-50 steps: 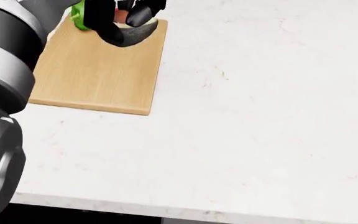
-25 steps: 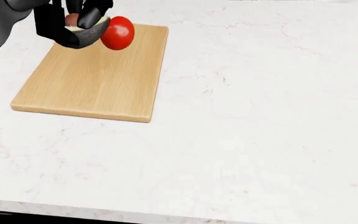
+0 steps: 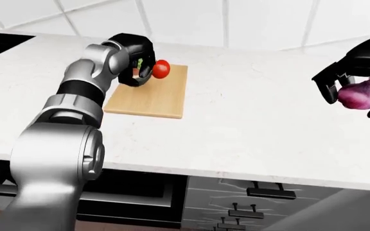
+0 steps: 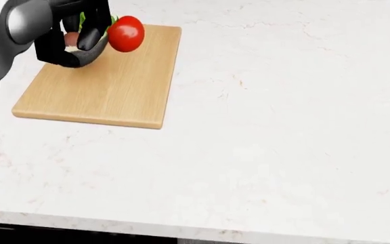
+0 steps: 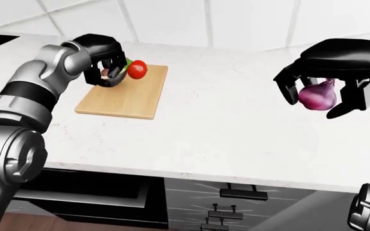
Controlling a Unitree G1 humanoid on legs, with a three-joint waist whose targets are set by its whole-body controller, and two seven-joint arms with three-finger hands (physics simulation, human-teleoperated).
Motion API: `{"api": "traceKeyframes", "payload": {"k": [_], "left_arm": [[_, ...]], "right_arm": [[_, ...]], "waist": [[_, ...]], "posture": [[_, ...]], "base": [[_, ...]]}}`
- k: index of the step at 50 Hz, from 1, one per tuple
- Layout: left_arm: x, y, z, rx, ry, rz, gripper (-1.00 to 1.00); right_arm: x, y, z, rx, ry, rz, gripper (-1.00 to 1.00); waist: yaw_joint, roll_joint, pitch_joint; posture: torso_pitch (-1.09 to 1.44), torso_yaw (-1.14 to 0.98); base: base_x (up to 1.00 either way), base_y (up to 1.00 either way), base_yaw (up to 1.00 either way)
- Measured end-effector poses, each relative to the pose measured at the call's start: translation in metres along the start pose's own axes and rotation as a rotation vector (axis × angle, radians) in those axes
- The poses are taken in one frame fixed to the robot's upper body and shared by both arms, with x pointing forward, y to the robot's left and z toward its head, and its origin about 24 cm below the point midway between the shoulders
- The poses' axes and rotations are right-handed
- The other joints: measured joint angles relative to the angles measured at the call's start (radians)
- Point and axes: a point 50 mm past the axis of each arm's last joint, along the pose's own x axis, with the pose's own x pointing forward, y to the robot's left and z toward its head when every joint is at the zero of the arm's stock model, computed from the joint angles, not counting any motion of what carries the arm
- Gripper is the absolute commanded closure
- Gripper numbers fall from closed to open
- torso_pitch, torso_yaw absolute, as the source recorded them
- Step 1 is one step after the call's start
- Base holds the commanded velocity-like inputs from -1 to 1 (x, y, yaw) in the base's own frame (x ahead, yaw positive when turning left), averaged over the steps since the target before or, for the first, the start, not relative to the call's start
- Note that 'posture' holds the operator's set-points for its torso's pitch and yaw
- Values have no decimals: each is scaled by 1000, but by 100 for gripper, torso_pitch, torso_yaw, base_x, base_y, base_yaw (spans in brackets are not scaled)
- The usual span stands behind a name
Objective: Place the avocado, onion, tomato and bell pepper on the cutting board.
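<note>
My left hand [image 4: 73, 38] sits at the top left corner of the cutting board [image 4: 107, 86], its black fingers [image 4: 98, 25] curled round the avocado [image 4: 73, 48], a halved one with a dark skin, pale flesh and a reddish-brown pit showing between my fingers. The half rests low against the board, though I cannot tell whether it touches the wood. Just beside my fingers, on their right in the head view, lies the tomato [image 4: 126, 33], round, glossy and red, close to the board's top edge. Behind my hand a bit of bright green shows, the bell pepper [image 4: 82, 19], mostly hidden by my fingers, so I cannot say whether it lies on the board or just off it.

My right hand [image 5: 323, 82] hangs well apart from all that, over the right part of the counter [image 4: 283, 142] in the right-eye view. Its fingers [image 5: 288, 86] close about the onion [image 5: 318, 96], a purple-red bulb with its pointed tip upward, held clear above the surface.

The board is plain light wood, lying flat on white marbled stone. Beyond it rises a white tiled wall [image 5: 236, 19]. Below the counter's near edge are dark drawer fronts with handles [image 5: 243, 192].
</note>
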Motion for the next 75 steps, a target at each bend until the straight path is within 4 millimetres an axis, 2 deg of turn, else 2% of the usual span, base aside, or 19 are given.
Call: {"api": "traceKeyframes", "payload": {"k": [15,34,35,36,38,41,51,58,65,75], "left_arm": [[2,-9,1,-1,-7,-2,100],[-1,-21,-10,14,11,-30,100],[-1,-21,-10,15,12,-30,87],[-2,-21,-10,14,12,-31,84],[-2,-21,-11,12,15,-33,51],[-2,-21,-12,5,13,-39,14],[-4,-22,-16,8,23,-39,-2],[-5,-23,-18,14,25,-55,-20],[-9,-13,-25,29,35,-37,-59],[-17,7,-32,49,28,6,-88]], "right_arm": [[-1,-1,0,0,-1,-4,100],[0,1,0,-1,-1,1,100],[0,1,0,-1,-1,1,100],[0,1,0,-1,-1,1,100],[0,0,0,-1,-1,1,100],[0,-1,0,-2,-1,0,100],[-1,-1,0,-5,0,-3,100],[-2,-2,0,-6,2,-4,100],[-1,-3,0,-7,0,-2,100],[-1,-9,1,-16,-1,-7,100]], "waist": [[-2,5,-5],[-7,15,-14],[-8,15,-14],[-8,16,-14],[-8,17,-14],[-7,18,-16],[-7,20,-15],[-8,18,-12],[-7,17,-9],[-6,19,-10]], "posture": [[0,0],[0,0],[0,0],[0,0],[0,0],[0,0],[0,0],[0,0],[0,0],[0,0]], "base": [[0,0,0],[0,0,0],[0,0,0],[0,0,0],[0,0,0],[0,0,0],[0,0,0],[0,0,0],[0,0,0],[0,0,0]]}}
